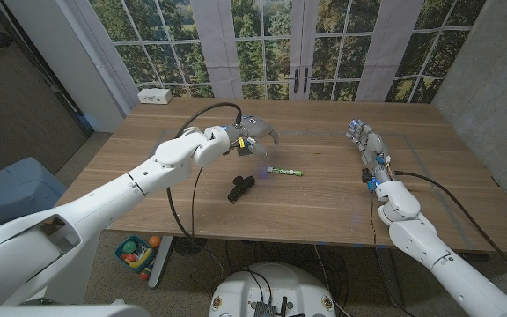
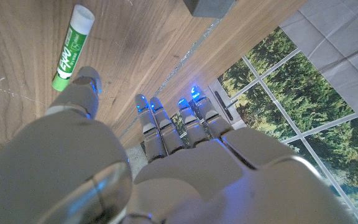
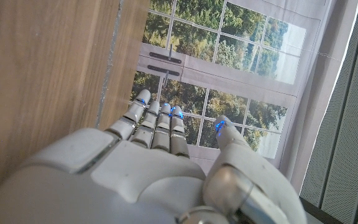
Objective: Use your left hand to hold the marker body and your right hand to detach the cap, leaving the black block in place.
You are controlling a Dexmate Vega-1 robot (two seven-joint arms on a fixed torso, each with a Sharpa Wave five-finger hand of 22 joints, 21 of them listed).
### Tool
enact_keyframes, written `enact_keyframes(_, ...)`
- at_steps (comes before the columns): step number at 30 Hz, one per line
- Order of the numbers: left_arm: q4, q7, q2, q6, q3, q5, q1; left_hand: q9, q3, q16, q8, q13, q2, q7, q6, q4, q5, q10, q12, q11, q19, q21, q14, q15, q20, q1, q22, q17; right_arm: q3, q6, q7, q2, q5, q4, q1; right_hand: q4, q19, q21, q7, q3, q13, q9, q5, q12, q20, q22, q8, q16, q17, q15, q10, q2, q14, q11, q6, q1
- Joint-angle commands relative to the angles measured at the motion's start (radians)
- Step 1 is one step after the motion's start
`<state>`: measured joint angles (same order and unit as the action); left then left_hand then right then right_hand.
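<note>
Trouble is waiting because the left hand [image 1: 252, 132] is hovering open above the green marker [image 1: 285, 172] lying on the bench [image 1: 324, 198], the black block [image 1: 241, 187] is sitting near it, and a clumsy reach could be bumping either one while the right hand [image 1: 366, 143] is standing open far off.

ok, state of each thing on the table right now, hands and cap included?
marker: lying on the table, cap on, untouched
black block: lying on the table beside the marker, apart from it
left hand: over the table near the marker, fingers apart, holding nothing
right hand: away at the table's right side, holding nothing
</note>
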<state>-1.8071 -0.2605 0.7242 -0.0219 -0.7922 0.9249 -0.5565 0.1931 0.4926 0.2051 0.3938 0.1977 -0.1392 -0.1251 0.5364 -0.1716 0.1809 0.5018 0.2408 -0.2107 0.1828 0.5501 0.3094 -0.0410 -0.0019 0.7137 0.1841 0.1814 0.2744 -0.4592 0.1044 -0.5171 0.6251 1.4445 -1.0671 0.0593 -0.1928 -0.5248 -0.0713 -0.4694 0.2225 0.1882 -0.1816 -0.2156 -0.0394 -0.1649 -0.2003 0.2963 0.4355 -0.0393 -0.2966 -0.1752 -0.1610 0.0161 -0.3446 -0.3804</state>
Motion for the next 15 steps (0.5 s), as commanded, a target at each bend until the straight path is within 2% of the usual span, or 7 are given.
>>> enact_keyframes(1, 0.015, -0.006, 0.001, -0.010, -0.020, 0.001, 0.007, 0.001, -0.006, 0.007, 0.005, 0.005, 0.001, 0.003, 0.013, 0.002, 0.003, 0.011, 0.003, -0.003, 0.007, -0.006, 0.007, -0.128, 0.000, 0.012, 0.001, 0.003, -0.001, -0.010, 0.003, 0.002, 0.000, 0.000, -0.005, 0.001, -0.006, 0.003, 0.004, 0.005, 0.002, 0.004, -0.004, 0.000, -0.031, -0.005, -0.004, 0.003, 0.002, 0.001, -0.008, 0.005, -0.007, -0.001, -0.008, 0.008)
enact_keyframes(15, -0.001, 0.006, 0.000, 0.034, -0.026, 0.028, -0.026, 0.001, -0.019, 0.011, 0.008, 0.010, 0.010, 0.012, 0.026, 0.005, 0.001, 0.054, 0.013, 0.004, 0.015, -0.010, 0.024, -0.133, 0.000, 0.027, 0.001, 0.003, -0.003, -0.019, -0.007, 0.001, 0.004, -0.001, -0.010, 0.002, -0.008, 0.007, 0.004, 0.007, 0.001, 0.004, -0.004, 0.000, -0.031, -0.005, -0.004, 0.002, 0.000, 0.002, -0.010, 0.004, -0.009, -0.002, -0.009, 0.010)
